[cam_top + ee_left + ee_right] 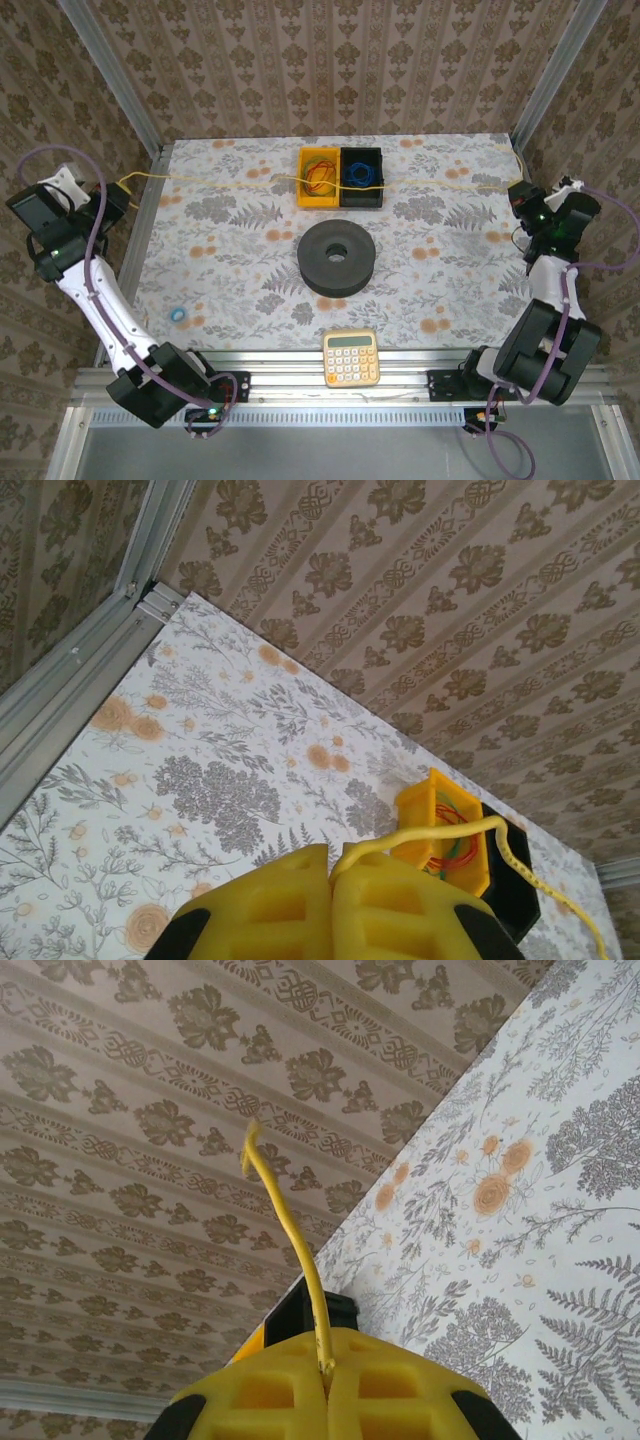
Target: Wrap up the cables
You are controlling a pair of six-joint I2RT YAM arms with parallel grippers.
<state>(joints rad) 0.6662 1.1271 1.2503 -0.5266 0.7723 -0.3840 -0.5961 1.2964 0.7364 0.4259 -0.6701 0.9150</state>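
The cable (pixel 230 184) is a thin yellow cord stretched across the far part of the table, passing over the two small bins. At the table's left edge, my left gripper (pixel 120 192) is shut on one end. The left wrist view shows the cord (pixel 430 832) leaving the closed yellow fingertips (pixel 300 900) toward the bins. My right gripper (pixel 521 195) is at the right edge, shut on the other end. In the right wrist view the cord (pixel 290 1230) rises out of the pinched jaws of that gripper (pixel 325 1365).
A yellow bin (pixel 318 178) holding a red-orange wire coil and a black bin (pixel 362 177) holding a blue coil sit at the back centre. A black foam ring (pixel 338 258) lies mid-table. A yellow calculator (pixel 351 357) rests on the near rail. A small blue ring (pixel 178 314) lies at front left.
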